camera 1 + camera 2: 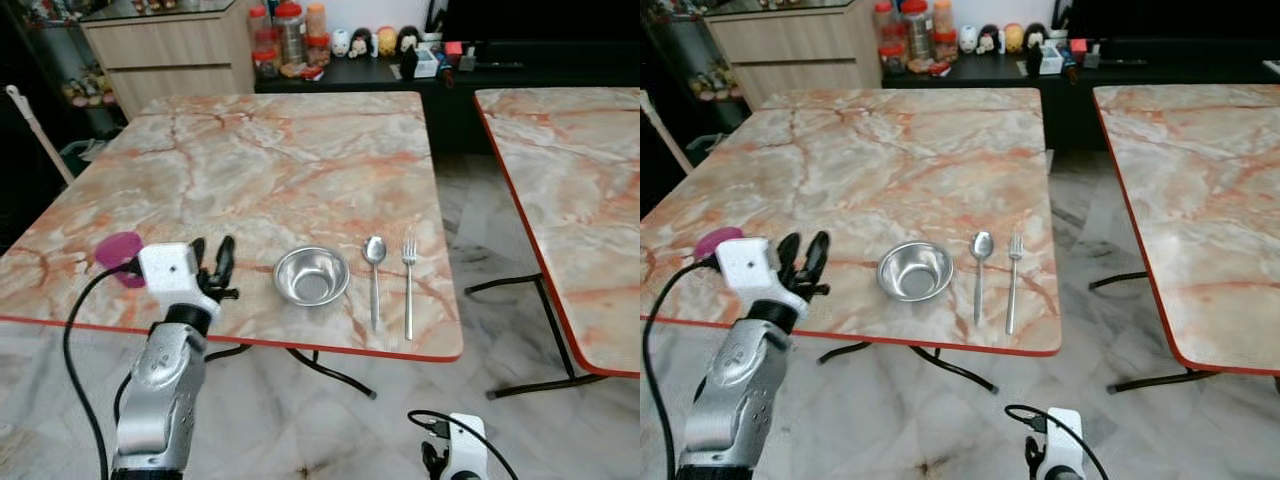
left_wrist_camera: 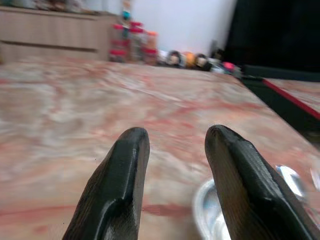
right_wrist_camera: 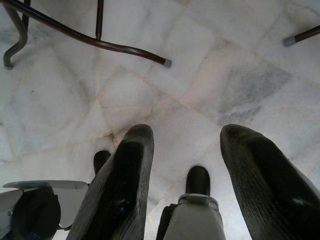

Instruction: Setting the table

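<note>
A small steel bowl (image 1: 311, 275) stands near the front edge of the marble table (image 1: 280, 160). A spoon (image 1: 374, 272) and then a fork (image 1: 408, 288) lie side by side to its right. At the left front sits a pink cup (image 1: 116, 252), partly hidden behind my left wrist. My left gripper (image 1: 213, 248) hovers open and empty over the table edge between the cup and the bowl. In the left wrist view the gripper (image 2: 172, 145) points across the tabletop, with the bowl (image 2: 207, 215) just beyond one finger. My right gripper (image 3: 187, 145) hangs open, pointing at the floor.
A second marble table (image 1: 570, 180) stands to the right across a narrow gap of floor. Behind the tables, a dark sideboard holds jars (image 1: 290, 35) and figurines, beside wooden drawers (image 1: 165, 50). Curved table legs (image 3: 90, 37) cross the tiled floor below.
</note>
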Controlling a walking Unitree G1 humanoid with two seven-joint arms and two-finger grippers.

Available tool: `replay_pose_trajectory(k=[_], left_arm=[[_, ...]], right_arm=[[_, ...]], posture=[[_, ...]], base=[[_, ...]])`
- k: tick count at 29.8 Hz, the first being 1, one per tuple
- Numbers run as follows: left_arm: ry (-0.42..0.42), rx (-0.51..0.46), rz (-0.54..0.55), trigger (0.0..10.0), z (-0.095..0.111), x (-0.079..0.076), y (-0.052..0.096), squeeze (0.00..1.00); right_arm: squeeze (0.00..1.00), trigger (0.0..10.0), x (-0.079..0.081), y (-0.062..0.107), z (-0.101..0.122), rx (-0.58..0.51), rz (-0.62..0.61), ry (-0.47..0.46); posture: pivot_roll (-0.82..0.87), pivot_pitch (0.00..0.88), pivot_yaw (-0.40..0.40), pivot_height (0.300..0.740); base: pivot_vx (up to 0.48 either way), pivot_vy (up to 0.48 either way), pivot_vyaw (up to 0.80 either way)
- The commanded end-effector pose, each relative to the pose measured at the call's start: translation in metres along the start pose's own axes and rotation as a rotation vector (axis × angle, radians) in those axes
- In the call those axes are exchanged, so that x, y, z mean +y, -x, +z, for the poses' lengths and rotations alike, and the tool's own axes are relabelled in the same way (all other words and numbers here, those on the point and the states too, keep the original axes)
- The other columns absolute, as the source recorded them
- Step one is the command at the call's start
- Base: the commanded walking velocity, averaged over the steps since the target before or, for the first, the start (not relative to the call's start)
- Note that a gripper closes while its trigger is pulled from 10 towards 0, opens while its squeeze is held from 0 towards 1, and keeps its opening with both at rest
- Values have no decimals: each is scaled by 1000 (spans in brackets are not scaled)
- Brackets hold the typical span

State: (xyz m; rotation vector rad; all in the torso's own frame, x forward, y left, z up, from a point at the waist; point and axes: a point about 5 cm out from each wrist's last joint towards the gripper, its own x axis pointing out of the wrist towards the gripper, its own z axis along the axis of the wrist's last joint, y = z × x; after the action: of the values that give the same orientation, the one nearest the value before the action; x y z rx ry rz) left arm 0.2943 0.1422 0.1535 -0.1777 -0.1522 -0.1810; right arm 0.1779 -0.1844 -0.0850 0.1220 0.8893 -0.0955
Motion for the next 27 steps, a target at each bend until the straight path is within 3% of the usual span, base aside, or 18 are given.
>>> replay_pose_trajectory(k=[1, 5, 6, 7, 13, 14, 23, 24, 27], left_arm=[[7, 75, -81, 10000, -13, -12, -8, 1000], [-12, 173, -123, 10000, -27, -25, -22, 1000], [-24, 187, -128, 10000, -28, -26, -24, 306], [-34, 191, -134, 10000, -29, -28, -27, 0], [-31, 200, -144, 10000, -28, -31, -31, 0], [-35, 252, -102, 10000, -30, -30, -39, 0], [-64, 342, 9, 10000, -34, -11, -53, 0], [-62, 362, 34, 10000, -34, -3, -58, 0], [-60, 367, 39, 10000, -35, -2, -59, 0]], right_arm=[[0, 10000, 2, 0, 0, 1, -1, -16], [0, 10000, 2, -1, 1, -2, -3, -22], [0, 10000, 2, -1, 1, -2, -3, -22], [0, 10000, 2, 0, 1, -1, -4, -22], [0, 10000, 2, 0, 0, -1, -4, -23], [0, 10000, 2, 0, 0, 0, -5, -24], [0, 10000, 1, 0, 0, -1, -10, -31], [0, 10000, 1, 0, 0, 1, -11, -31], [0, 10000, 1, 0, -1, 1, -11, -30]], posture=[[81, 48, 83, 740], [73, 43, 82, 740], [72, 41, 83, 740], [70, 42, 82, 740], [69, 43, 82, 740], [60, 39, 83, 740], [55, 36, 85, 740], [53, 38, 85, 740], [53, 38, 85, 740]], base=[[0, 0, 0], [0, 0, 0], [0, 0, 0], [0, 0, 0], [0, 0, 0], [0, 0, 0], [0, 0, 0], [0, 0, 0], [0, 0, 0]])
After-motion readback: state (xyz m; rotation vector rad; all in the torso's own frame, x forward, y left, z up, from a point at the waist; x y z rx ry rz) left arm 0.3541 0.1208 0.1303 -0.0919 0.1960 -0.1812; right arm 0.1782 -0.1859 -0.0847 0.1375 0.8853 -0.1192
